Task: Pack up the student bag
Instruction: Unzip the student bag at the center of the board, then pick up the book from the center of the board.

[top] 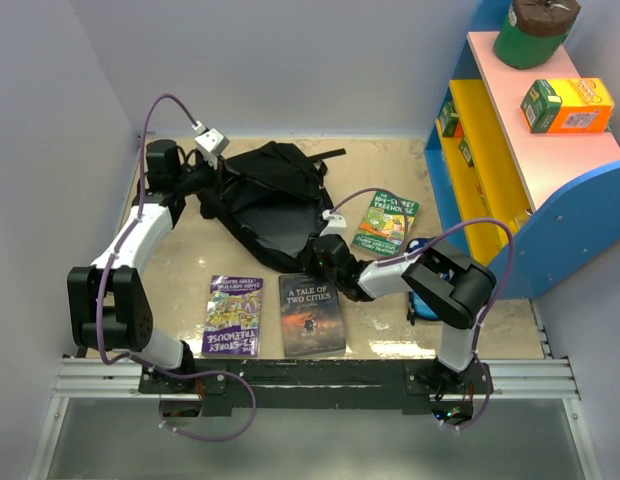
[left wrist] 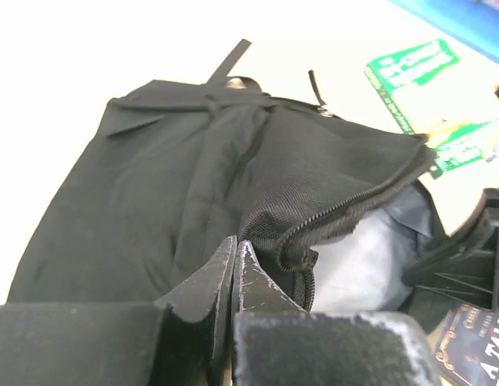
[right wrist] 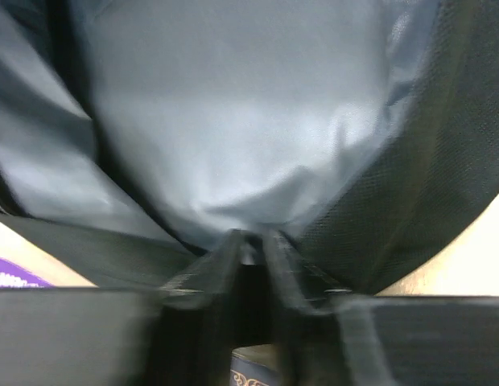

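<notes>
The student bag (top: 265,200), a soft black backpack, lies at the middle back of the table with its zipper opening facing front right. My left gripper (top: 205,187) is at the bag's left side. In the left wrist view its fingers (left wrist: 236,244) are pressed together and pinch the black fabric beside the zipper edge (left wrist: 346,209), and grey lining (left wrist: 370,257) shows inside. My right gripper (top: 320,250) is at the bag's front-right rim. Its fingers (right wrist: 251,241) are slightly open at the edge where the grey lining (right wrist: 233,121) meets the black cloth.
Three books lie flat: a purple Treehouse book (top: 233,315), "A Tale of Two Cities" (top: 311,314), and a green Treehouse book (top: 386,222). A blue pencil case (top: 422,303) sits behind my right arm. A blue, yellow and pink shelf (top: 510,150) stands at the right.
</notes>
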Controlling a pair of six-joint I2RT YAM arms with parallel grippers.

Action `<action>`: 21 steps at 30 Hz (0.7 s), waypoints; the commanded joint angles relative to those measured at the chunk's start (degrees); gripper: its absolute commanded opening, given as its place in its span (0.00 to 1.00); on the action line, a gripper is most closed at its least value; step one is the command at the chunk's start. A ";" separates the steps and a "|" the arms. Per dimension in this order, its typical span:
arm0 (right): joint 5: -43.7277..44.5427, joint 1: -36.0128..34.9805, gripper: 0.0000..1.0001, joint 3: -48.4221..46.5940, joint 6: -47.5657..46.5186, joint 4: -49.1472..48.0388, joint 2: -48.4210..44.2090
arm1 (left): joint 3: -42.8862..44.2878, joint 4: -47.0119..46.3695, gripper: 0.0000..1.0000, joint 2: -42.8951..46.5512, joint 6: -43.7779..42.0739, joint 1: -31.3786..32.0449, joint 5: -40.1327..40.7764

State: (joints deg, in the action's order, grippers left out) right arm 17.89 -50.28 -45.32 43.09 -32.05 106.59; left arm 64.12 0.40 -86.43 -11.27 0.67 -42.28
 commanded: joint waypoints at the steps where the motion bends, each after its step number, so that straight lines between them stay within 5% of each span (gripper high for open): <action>1: -3.29 3.69 0.36 -0.55 -1.86 1.81 -5.93 | -0.75 -6.30 0.00 2.76 1.35 0.12 -7.02; 3: -3.74 6.06 0.48 -2.22 -2.66 4.62 -11.45 | -1.18 -5.24 0.00 2.67 0.64 0.21 -6.94; 10: 4.07 15.20 0.62 -6.62 -2.32 23.68 -20.01 | -3.47 -4.45 0.00 4.17 -3.58 0.21 -6.15; 21: 14.36 30.24 0.86 -8.28 -1.34 34.51 -15.81 | -4.00 -2.16 0.00 5.13 -6.13 0.21 -8.17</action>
State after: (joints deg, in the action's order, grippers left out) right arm 26.87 -20.97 -50.09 41.39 -3.01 86.76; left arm 60.10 0.62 -84.47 -14.87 1.04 -47.55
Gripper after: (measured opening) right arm 0.849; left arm 0.011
